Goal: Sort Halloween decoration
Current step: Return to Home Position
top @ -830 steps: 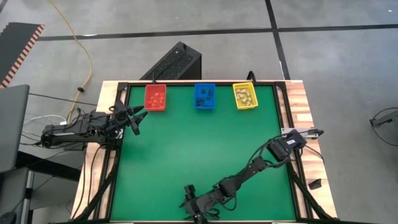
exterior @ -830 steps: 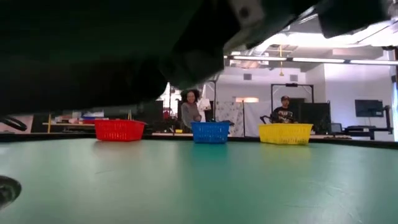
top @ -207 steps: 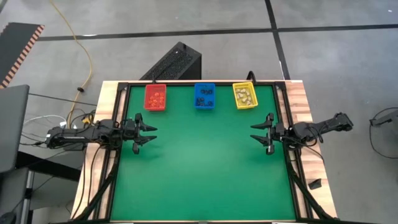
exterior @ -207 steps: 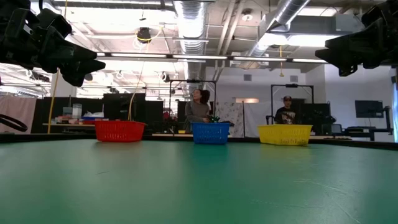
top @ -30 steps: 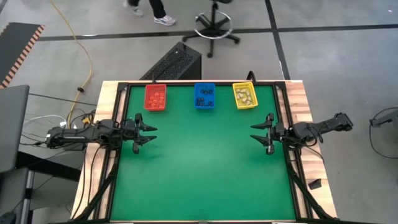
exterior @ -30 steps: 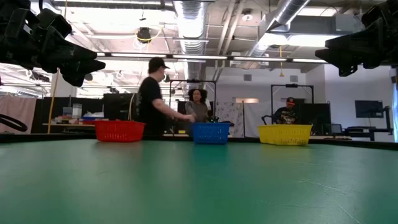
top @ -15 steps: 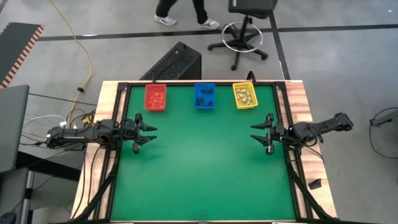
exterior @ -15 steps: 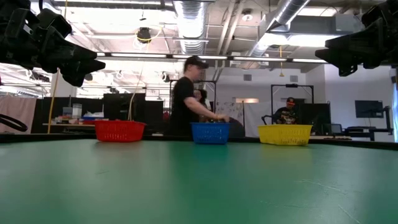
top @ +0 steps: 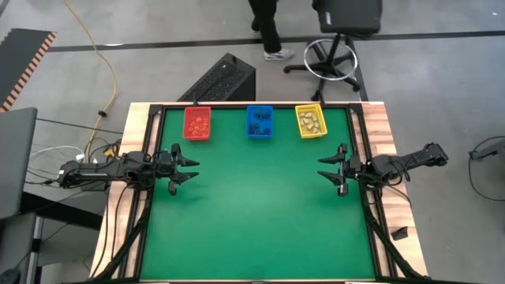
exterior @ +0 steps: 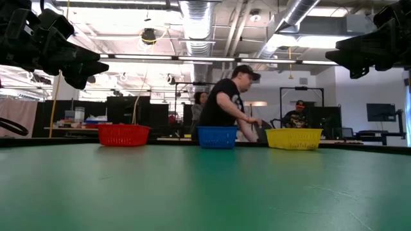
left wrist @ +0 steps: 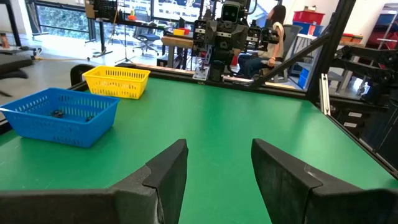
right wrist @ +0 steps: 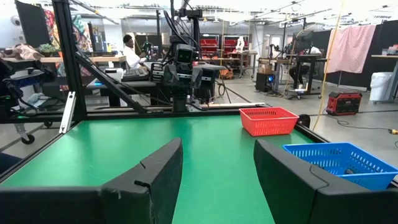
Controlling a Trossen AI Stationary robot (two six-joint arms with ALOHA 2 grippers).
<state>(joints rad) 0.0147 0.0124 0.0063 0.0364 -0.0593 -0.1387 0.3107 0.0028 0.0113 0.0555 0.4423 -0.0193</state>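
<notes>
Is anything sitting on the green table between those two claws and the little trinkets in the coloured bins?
Nothing visible does. Only bare green table lies between the open left gripper, the open right gripper and the red bin, blue bin and yellow bin holding the trinkets; just the bins' own walls surround them.

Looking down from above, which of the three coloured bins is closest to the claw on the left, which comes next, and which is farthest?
1. The red bin, at the left end of the row, just beyond the left gripper.
2. The blue bin, in the middle of the row.
3. The yellow bin, at the right end of the row, closer to the right gripper.
</notes>
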